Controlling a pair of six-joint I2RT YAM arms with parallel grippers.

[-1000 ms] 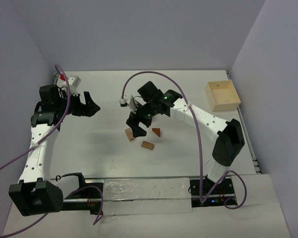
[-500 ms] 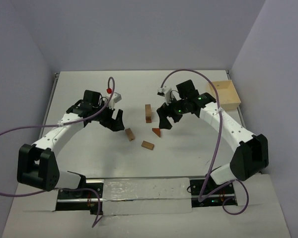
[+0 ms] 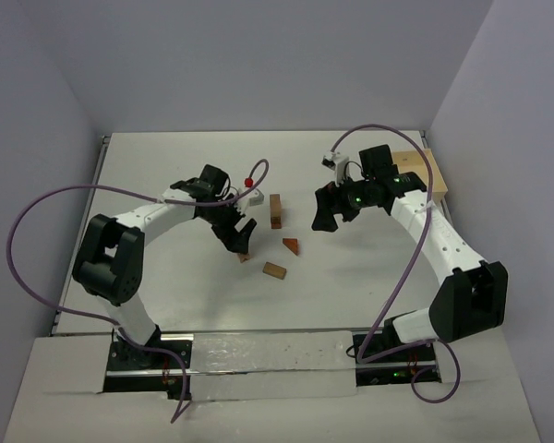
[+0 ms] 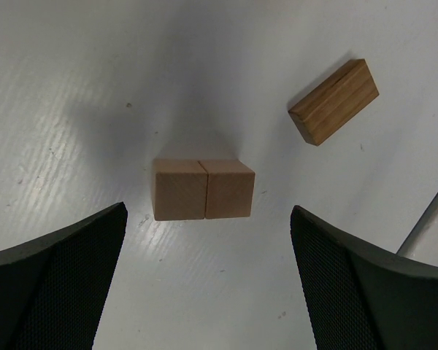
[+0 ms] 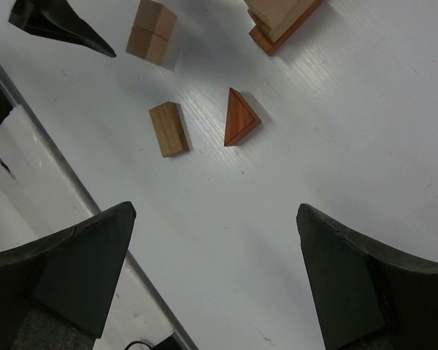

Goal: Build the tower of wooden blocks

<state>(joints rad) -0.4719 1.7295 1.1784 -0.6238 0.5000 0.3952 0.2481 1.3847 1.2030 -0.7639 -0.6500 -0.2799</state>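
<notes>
The wood block tower (image 3: pixel 275 210) is a short narrow stack at the table's middle; its base shows at the top of the right wrist view (image 5: pixel 281 18). A pale cuboid block (image 4: pixel 203 189) lies loose, half hidden under my left gripper in the top view (image 3: pixel 244 256). A flat tan block (image 3: pixel 274 269) and a reddish triangular wedge (image 3: pixel 291 245) lie near it. My left gripper (image 3: pixel 240 234) is open and empty, jaws wide, just above the cuboid. My right gripper (image 3: pixel 325 216) is open and empty, to the right of the tower.
A pale wooden square box (image 3: pixel 434 180) stands at the back right, partly behind the right arm. In the right wrist view the wedge (image 5: pixel 240 117), the flat block (image 5: pixel 168 129) and the cuboid (image 5: pixel 151 31) lie ahead of the fingers. The table's near edge is a metal rail.
The left arm swung in from the far left to hover over the cuboid. The right gripper left the tower standing at the middle and drew back to the right.
</notes>
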